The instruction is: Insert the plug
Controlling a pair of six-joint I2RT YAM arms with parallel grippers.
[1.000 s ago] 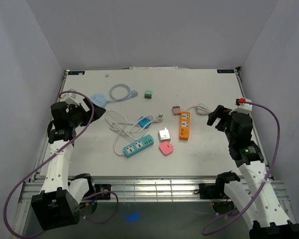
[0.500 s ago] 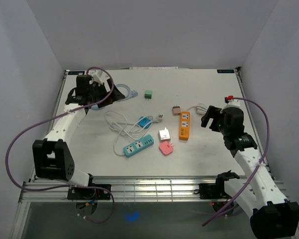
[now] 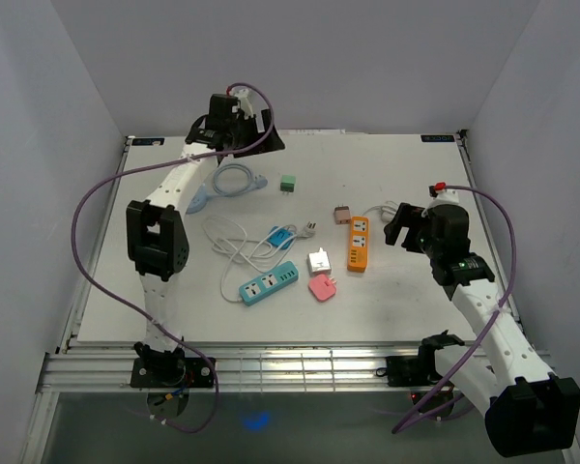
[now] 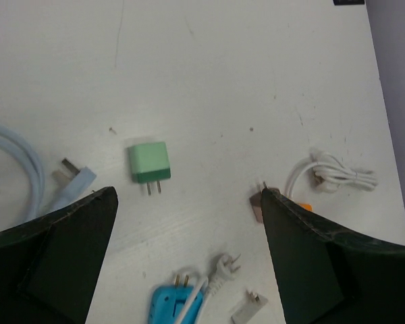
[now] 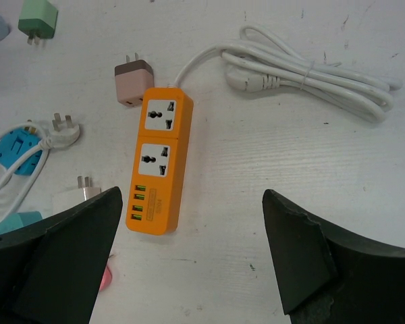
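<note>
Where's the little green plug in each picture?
Top view: green plug lies on the far side, near the middle.
Left wrist view: green plug left of centre, prongs pointing down.
Right wrist view: green plug in the top-left corner.
Shared landmark: the brown adapter, seen in all three views.

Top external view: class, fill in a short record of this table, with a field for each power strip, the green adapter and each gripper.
orange power strip: flat, sockets up, both large sockets empty
white cord: bundled, runs from the orange power strip
teal power strip: flat, to the left of the orange one and nearer the arm bases
green adapter: loose on the table, plugged into nothing
left gripper: open, empty, to the left of the green adapter
right gripper: open, empty, to the right of the orange power strip
</note>
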